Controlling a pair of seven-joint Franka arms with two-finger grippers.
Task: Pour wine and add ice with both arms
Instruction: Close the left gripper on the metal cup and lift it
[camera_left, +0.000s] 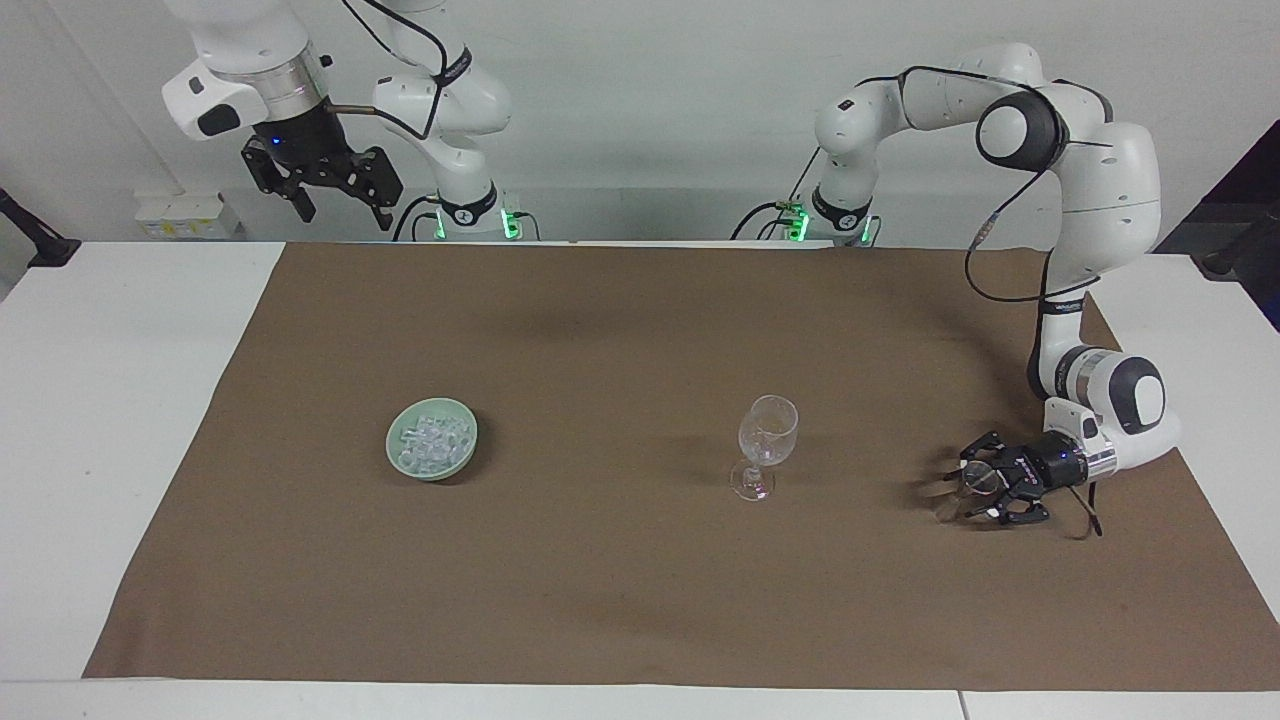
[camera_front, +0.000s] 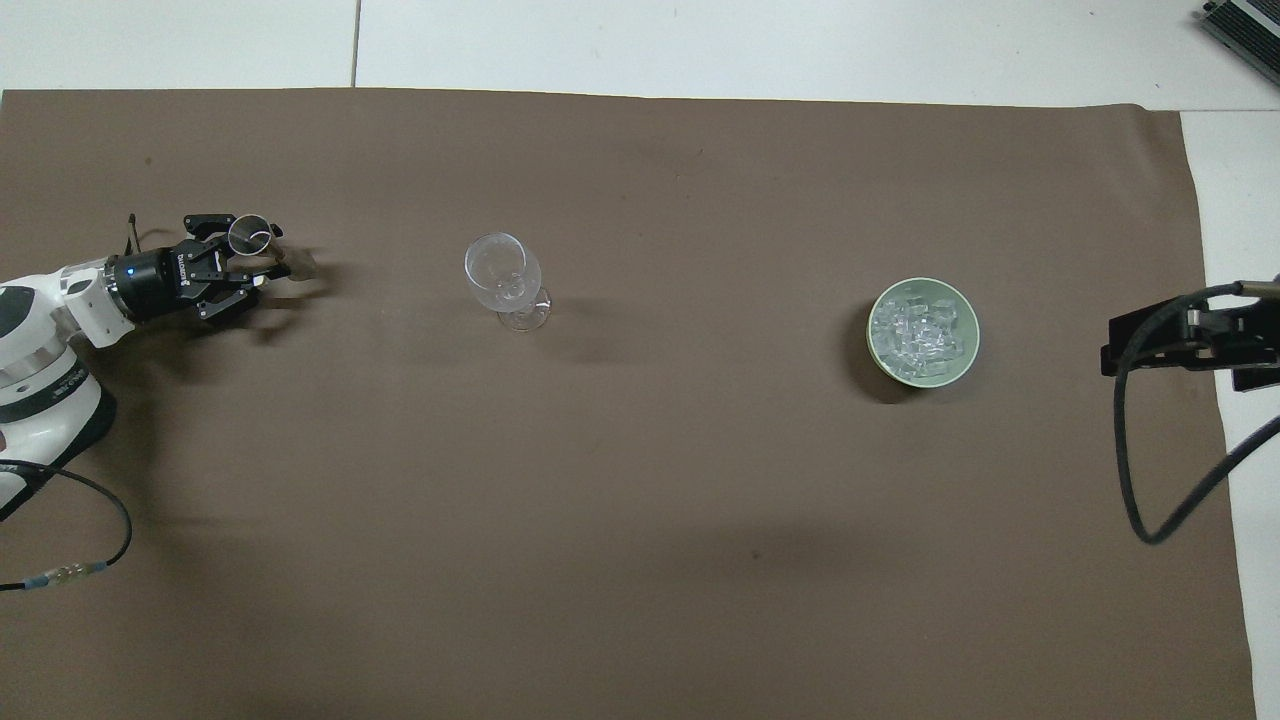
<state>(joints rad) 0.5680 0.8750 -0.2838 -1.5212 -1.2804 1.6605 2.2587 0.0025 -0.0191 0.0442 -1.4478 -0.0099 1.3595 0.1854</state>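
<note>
my left gripper (camera_left: 968, 490) lies low at the left arm's end of the table, fingers drawn in around a small shiny metal jigger (camera_front: 250, 235) standing upright, mouth up; whether they grip it i cannot tell. the wine glass (camera_left: 765, 445) stands upright mid-cloth. a brown cloth (camera_left: 640, 560) covers the white table (camera_left: 90, 400). ice (camera_front: 922, 330), clear whitish cubes, fills a green bowl (camera_left: 396, 455) toward the right arm's end. my right gripper (camera_left: 330, 185) waits aloft, open.
</note>
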